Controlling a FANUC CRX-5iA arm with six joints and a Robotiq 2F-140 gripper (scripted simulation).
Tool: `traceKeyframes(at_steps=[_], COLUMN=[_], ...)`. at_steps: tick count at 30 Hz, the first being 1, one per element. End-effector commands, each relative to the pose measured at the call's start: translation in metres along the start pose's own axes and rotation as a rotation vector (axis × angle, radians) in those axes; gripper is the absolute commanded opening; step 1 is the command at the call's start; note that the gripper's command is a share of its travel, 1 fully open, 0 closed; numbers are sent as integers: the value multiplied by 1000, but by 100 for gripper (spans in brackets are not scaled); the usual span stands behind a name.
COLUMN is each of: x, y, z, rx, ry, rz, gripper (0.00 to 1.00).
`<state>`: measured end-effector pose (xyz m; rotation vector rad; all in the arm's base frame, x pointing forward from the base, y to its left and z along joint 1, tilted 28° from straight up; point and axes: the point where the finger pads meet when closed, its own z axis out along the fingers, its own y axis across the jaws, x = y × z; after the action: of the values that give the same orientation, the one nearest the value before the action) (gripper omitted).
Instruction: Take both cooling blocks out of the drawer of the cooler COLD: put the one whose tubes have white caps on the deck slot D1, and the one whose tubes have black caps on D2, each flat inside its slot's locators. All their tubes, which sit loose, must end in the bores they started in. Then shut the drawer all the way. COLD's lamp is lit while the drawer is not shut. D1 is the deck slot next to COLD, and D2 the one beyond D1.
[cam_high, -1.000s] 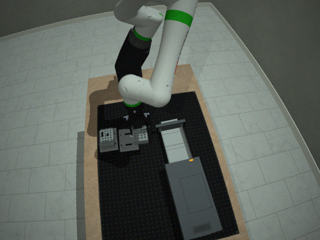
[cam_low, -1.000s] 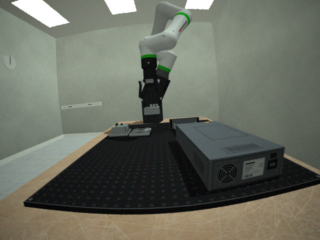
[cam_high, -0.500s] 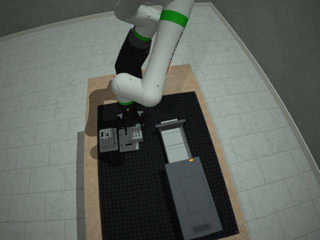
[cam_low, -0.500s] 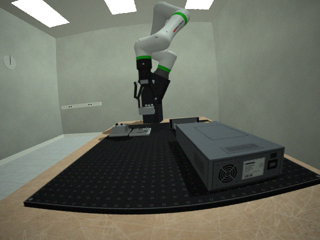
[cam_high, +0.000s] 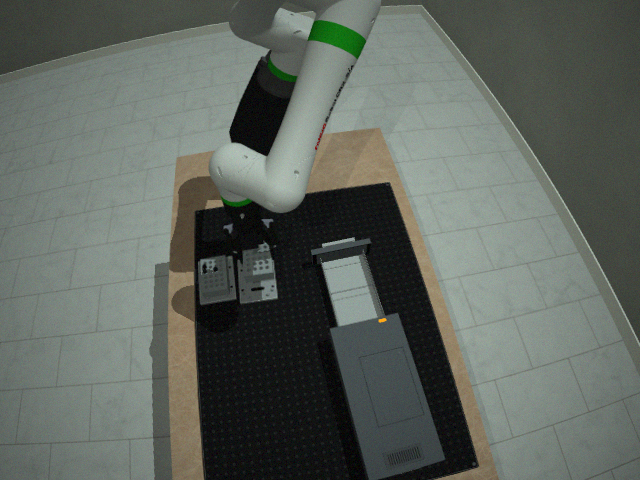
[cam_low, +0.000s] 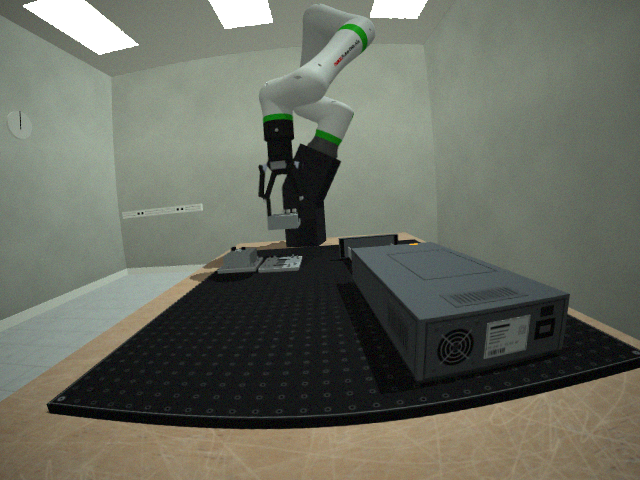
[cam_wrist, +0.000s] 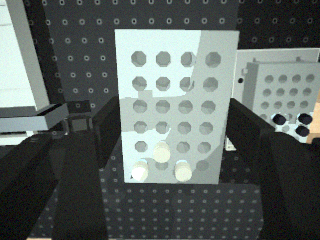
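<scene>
Fingers first: the black gripper is clamped on the two long sides of the white-capped block, which hangs level above the mat. Three white-capped tubes stand in bores near one end of it.

Below lies D1, the next stop. I'd judge the step in hand as lining up over it: bring the block square above the locators, then lower straight and slowly, never tilting. The tubes sit loose, so a jolt or an early release could unseat one — open only once the block rests flat.

Farther out, the black-capped block sits on D2; keep the outer finger well off it while descending and opening.

Across the mat, the drawer stands out from COLD, its lamp lit orange — shutting it can wait for the release.

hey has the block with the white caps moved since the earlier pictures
Yes. The white-capped block has moved away from the open drawer, toward the black-capped block.
</scene>
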<state>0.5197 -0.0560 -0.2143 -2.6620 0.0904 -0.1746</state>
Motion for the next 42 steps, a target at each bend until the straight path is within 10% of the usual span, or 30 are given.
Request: traceKeyframes(at_steps=[1, 42], x=[-3, -11], y=[9, 23], z=[-1, -1], rx=[-1, -1], ry=[2, 2], rz=[-1, 0], gripper=[10, 10])
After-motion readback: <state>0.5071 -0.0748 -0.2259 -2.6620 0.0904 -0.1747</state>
